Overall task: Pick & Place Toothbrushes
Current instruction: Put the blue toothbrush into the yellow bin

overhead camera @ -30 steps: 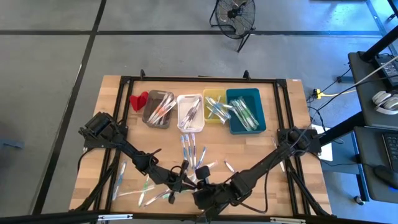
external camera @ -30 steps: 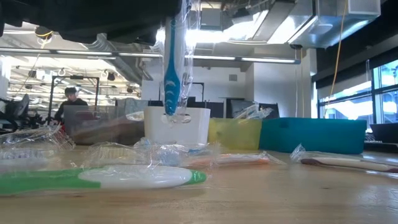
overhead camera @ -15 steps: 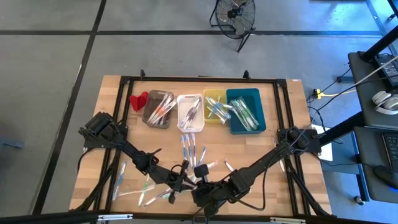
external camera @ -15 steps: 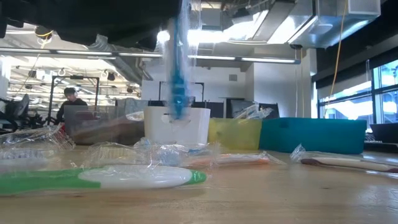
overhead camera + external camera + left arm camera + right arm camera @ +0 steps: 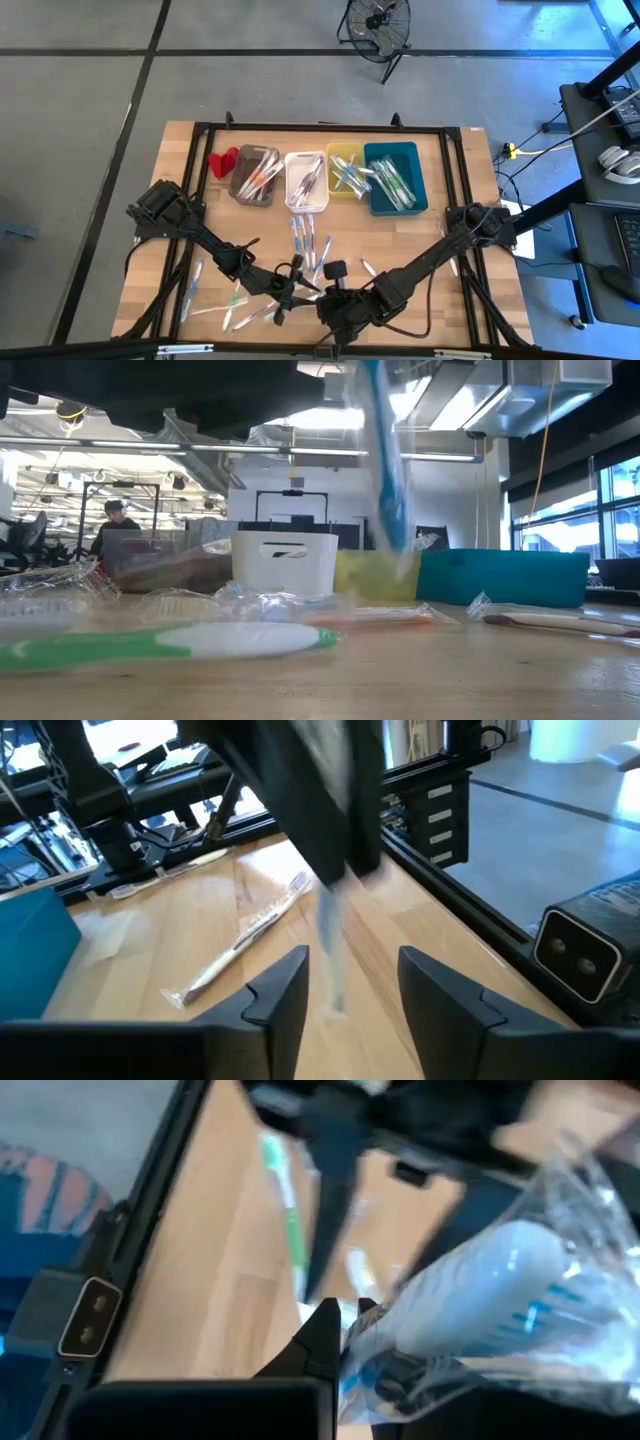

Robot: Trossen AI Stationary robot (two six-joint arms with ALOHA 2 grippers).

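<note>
Near the front edge of the desk (image 5: 180, 160), the right pincer (image 5: 352, 1342) is clamped on a blue-and-white toothbrush (image 5: 480, 1295) in its clear wrapper, which hangs blurred above the desk in the low view. Just beside it the left pincer (image 5: 350, 982) stands with its fingers apart and nothing between them. Around them loose toothbrushes (image 5: 240, 310) lie scattered, a green one (image 5: 170, 643) nearest the low camera. Farther back sit the grey bin (image 5: 238, 188), white bin (image 5: 291, 206), yellow bin (image 5: 336, 192) and teal bin (image 5: 420, 185), several brushes already inside. My worry: the slippery wrapper could let the brush slide out, or the close arms could collide on the way to the bins
</note>
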